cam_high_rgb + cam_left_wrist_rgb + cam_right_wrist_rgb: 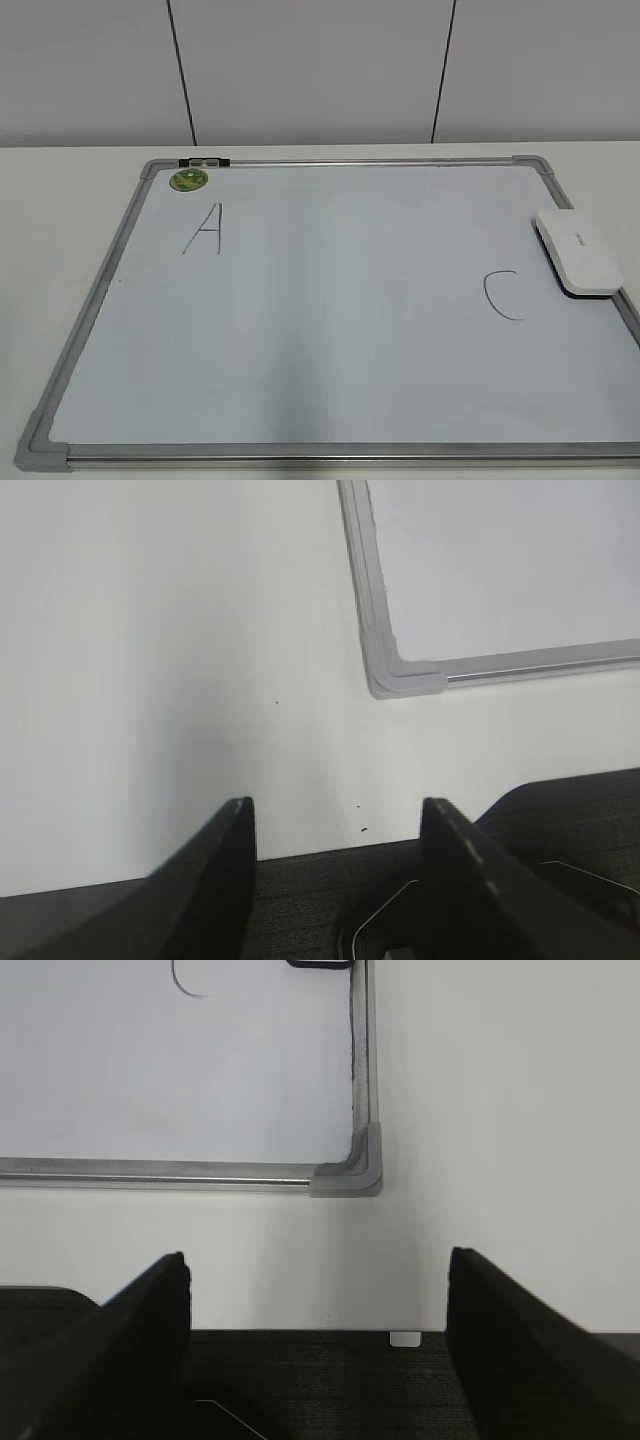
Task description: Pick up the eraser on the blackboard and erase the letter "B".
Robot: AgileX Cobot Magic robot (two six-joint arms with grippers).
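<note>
White rounded plastic eraser with black felt base [578, 253] is lying on the silver-framed pale whiteboard [330, 455] at its right edge, just beside the hand-drawn "C" [502, 295]; no "B" is showing. Left claw [338, 825] and right claw [318, 1290] are both hanging spread and holding nothing over the white tabletop [150, 660], each near a grey board corner.

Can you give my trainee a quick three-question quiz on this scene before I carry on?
1. True or false: a letter B is visible on the blackboard.
2. Where does the eraser lie? a) beside the A b) at the board's right edge, above the C c) off the board
3. Fill in: the green sticker sits near the board's far ____ corner.

Key: 1 false, only A and C show. 2 b. 3 left. Both the left gripper and right gripper are open, holding nothing.
</note>
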